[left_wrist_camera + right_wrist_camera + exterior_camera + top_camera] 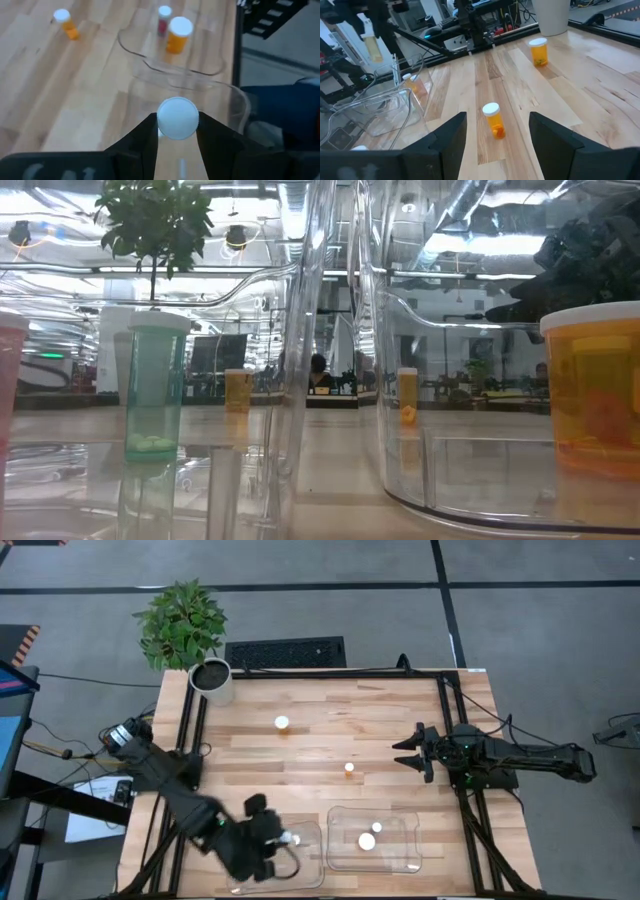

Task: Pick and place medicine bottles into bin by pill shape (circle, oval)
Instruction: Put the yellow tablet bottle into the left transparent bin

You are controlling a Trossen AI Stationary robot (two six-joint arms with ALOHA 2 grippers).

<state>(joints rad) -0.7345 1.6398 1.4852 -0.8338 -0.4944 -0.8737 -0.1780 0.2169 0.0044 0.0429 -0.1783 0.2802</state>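
The pale wooden-plank table (320,730) carries a leafy plant (180,622) in a white pot (212,680) at its far left corner. At the near edge sit two clear plastic bins, left bin (300,860) and right bin (375,838) (glossy, rounded walls). The left gripper (177,131) hovers over the left bin, fingers clamped on a white-capped bottle (177,117). The right gripper (497,137) waits at the table's right side, fingers spread, holding nothing. Two capped bottles (175,35) stand in the right bin. Two small amber bottles stand on open wood: one (282,723) farther back, one (349,768) mid-table.
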